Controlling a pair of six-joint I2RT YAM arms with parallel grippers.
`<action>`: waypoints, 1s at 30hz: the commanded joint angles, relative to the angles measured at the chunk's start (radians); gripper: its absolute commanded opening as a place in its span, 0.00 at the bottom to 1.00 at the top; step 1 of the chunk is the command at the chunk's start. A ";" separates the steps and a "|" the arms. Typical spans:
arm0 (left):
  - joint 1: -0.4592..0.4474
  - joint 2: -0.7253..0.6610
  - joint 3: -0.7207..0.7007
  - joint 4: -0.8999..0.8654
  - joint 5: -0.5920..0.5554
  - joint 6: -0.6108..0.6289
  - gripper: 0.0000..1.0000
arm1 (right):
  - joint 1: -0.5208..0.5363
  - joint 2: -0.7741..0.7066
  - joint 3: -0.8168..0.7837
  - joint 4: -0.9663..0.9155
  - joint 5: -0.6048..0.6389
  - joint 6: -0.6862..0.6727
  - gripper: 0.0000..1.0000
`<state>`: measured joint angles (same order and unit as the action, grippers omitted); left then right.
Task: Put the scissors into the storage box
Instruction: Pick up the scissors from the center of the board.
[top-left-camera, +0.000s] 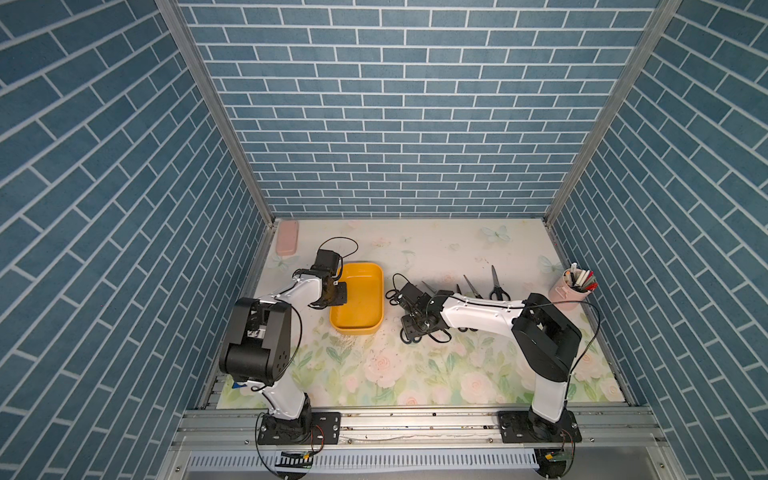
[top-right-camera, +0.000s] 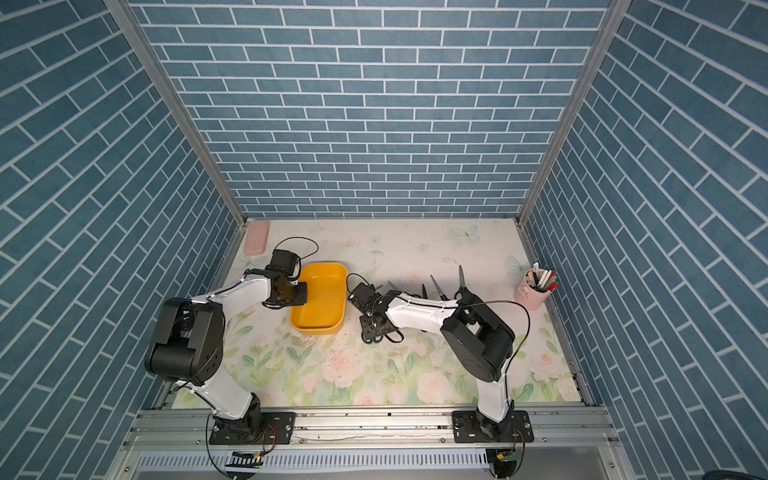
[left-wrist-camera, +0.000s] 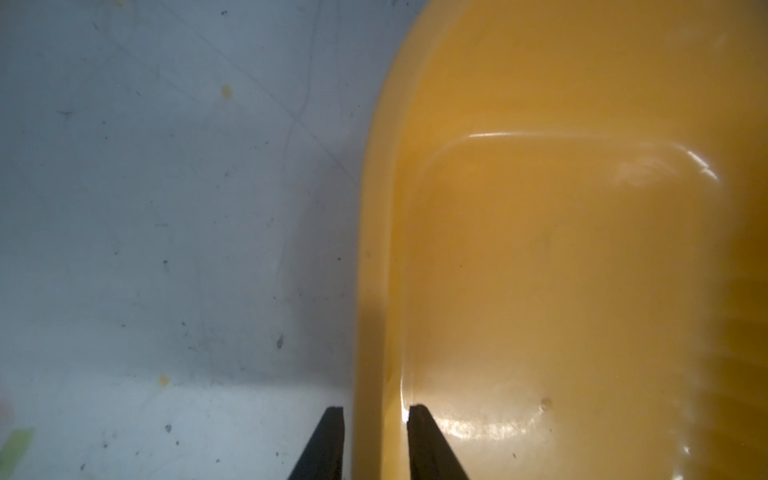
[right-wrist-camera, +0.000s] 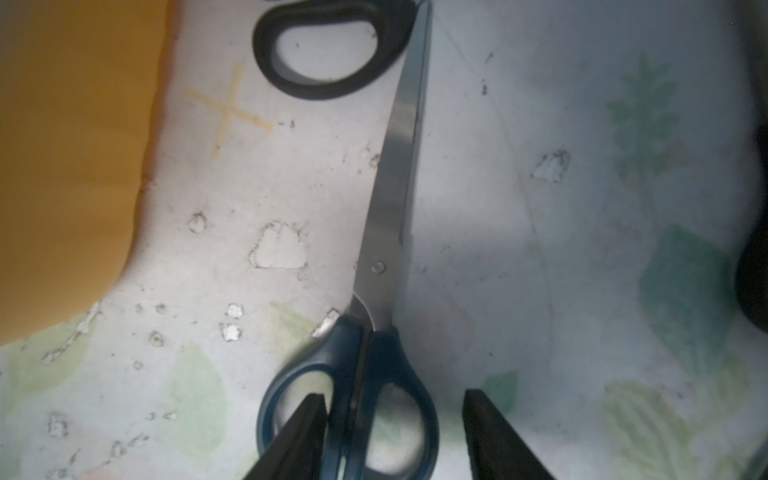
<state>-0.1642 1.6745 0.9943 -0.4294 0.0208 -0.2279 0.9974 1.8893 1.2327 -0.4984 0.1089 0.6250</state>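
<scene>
White R arm (top-left-camera: 478, 305) bent low over scissors (right-wrist-camera: 390, 208).

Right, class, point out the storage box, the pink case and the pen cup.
storage box (top-left-camera: 363, 297), in a top view, bare floor.
pink case (top-left-camera: 286, 237), in a top view, middle of its top.
pen cup (top-left-camera: 559, 294), in a top view, pink side wall.

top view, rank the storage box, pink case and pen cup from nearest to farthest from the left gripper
1. storage box: right at the left gripper, whose jaws straddle its rim.
2. pink case: behind the gripper, in the back left corner.
3. pen cup: far across, on the right side.
</scene>
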 joint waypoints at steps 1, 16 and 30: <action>-0.006 -0.038 0.021 -0.038 -0.008 -0.015 0.34 | 0.006 0.006 0.018 -0.051 -0.005 0.051 0.56; 0.000 -0.303 0.084 -0.057 -0.081 -0.077 0.55 | 0.037 0.079 0.097 -0.109 -0.018 0.063 0.50; 0.002 -0.342 -0.006 -0.040 -0.044 -0.085 0.56 | -0.032 0.127 0.006 -0.098 -0.038 0.041 0.22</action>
<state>-0.1638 1.3491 1.0019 -0.4660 -0.0311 -0.3042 1.0012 1.9625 1.3045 -0.5518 0.0669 0.6590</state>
